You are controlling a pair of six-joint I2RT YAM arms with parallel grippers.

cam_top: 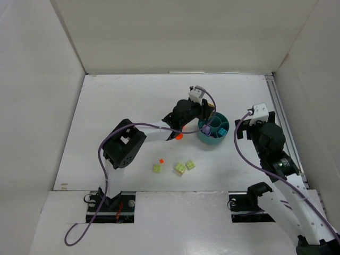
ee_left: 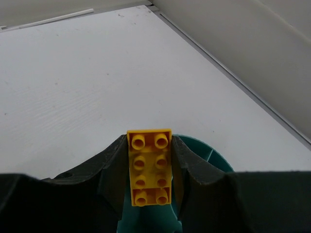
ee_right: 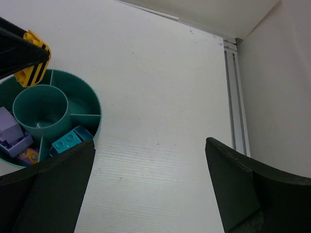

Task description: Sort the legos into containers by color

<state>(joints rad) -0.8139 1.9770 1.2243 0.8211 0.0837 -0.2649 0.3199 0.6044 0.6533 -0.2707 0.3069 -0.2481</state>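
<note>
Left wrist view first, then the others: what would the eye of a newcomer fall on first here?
A yellow eight-stud brick is clamped between the left fingers, just over the rim of the teal compartment dish. Next come the purple brick and the blue-teal brick in separate compartments, with the right fingers wide open beside the dish. In the top view, pale yellow-green bricks lie loose nearer the arm bases.

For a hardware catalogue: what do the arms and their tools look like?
The left arm and right arm each have black joints, white links, a looping purple cable, a white wrist camera block. The left tool and right tool have black fingers.
</note>
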